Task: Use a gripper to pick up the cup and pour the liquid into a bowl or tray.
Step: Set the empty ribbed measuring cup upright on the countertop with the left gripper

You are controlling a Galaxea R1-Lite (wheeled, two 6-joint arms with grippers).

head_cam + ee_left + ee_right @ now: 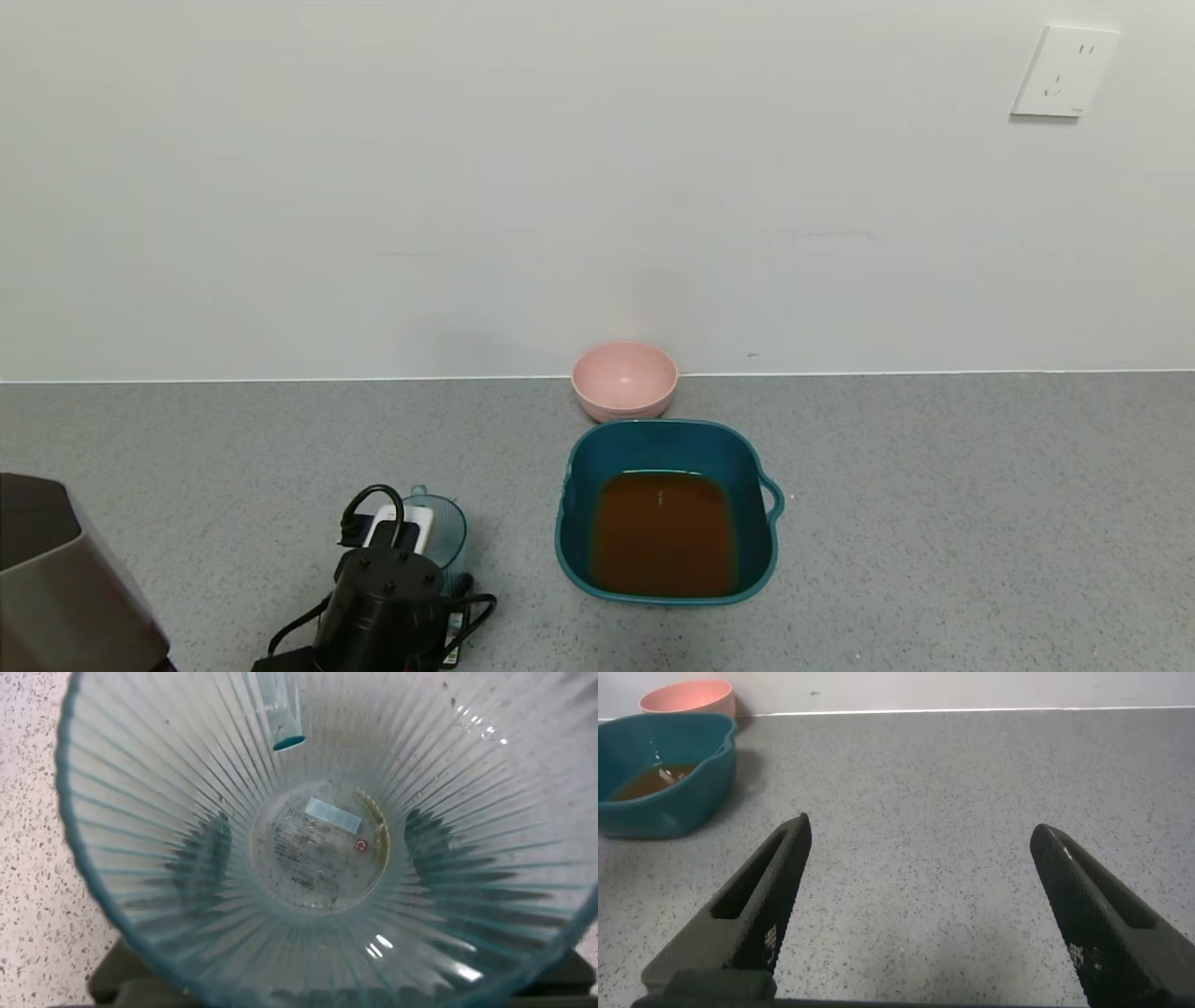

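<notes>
The pale blue ribbed cup (442, 528) is upright at the near left of the counter, with its small handle at the far rim. In the left wrist view I look straight down into the cup (322, 849); it holds no liquid, only a label at its bottom. My left gripper (411, 553) is over it, and its dark fingers (201, 849) show through the cup wall on both sides, opening around the cup. The teal basin (579, 467) holds the orange-brown liquid (665, 532). My right gripper (920, 831) is open and empty over bare counter to the right of the basin (654, 803).
A pink bowl (625, 378) stands against the wall just behind the basin. A dark grey object (56, 579) fills the near left corner. A wall socket (1064, 71) is at the upper right. The grey counter stretches bare to the right.
</notes>
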